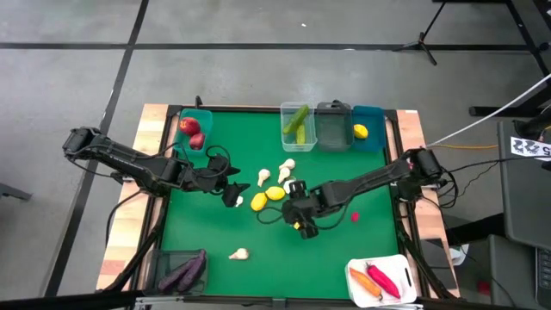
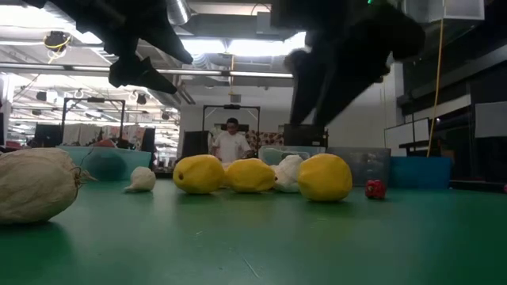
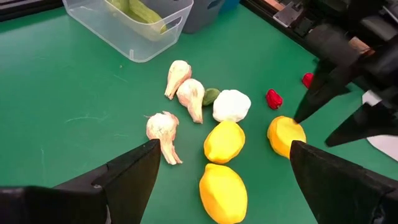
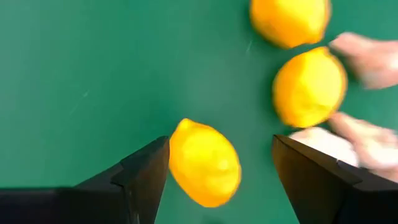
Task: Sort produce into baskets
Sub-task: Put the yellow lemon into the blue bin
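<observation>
My right gripper [image 4: 221, 142] is open and low over the table, its fingers on either side of a yellow lemon [image 4: 205, 163] that lies on the green mat; it also shows in the high view [image 1: 301, 222]. Two more lemons [image 1: 258, 201] [image 1: 275, 193] and several white garlic bulbs [image 1: 286, 169] lie just beyond. My left gripper [image 1: 232, 193] is open and empty, hovering above a garlic bulb [image 3: 163, 130] left of the lemons. One garlic bulb [image 1: 238, 253] lies alone near the front. My right gripper comes at the lemon from above with the fingers slanting down. One finger [image 4: 146, 168] stands right against the lemon's side [image 4: 177, 155]; I cannot tell whether it touches. The lemon rests on the mat.
At the far edge stand a teal bin with apples [image 1: 196, 129], a clear bin with cucumbers [image 1: 298, 127], a dark grey bin [image 1: 333, 127] and a teal bin with a lemon [image 1: 368, 129]. A dark bin with eggplants [image 1: 182, 269] and a white bin [image 1: 383, 280] stand at the front. A small red piece [image 1: 355, 217] lies to the right.
</observation>
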Controlling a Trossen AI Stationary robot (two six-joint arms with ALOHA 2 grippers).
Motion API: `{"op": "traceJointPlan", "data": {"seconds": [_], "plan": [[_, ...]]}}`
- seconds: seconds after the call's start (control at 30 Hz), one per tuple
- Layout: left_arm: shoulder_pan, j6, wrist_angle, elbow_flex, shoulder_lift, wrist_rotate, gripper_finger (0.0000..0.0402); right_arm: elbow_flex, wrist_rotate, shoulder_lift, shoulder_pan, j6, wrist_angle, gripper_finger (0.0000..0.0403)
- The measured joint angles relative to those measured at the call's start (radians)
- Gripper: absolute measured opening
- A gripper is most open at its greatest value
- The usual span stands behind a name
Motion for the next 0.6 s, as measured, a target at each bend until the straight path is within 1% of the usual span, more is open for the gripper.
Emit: {"op": "traceJointPlan", "data": {"seconds": [0.13, 0.2, 0.43, 0.6], "plan": [[-0.006, 0.000, -0.010, 0.000, 0.000, 0.000, 0.0349, 0.000, -0.076, 0.049, -0.019, -0.004, 0.001, 0.0282], [-0.007, 0.000, -0.020, 0.000, 0.000, 0.000, 0.0349, -0.005, -0.093, 0.062, -0.024, -0.021, 0.004, 0.0282], [-0.006, 0.000, -0.020, 0.000, 0.000, -0.008, 0.0349, -0.083, -0.077, 0.063, -0.026, -0.044, 0.022, 0.0282], [-0.006, 0.000, -0.020, 0.000, 0.000, -0.023, 0.0349, -0.172, -0.072, 0.063, -0.037, -0.049, 0.140, 0.0282]]}}
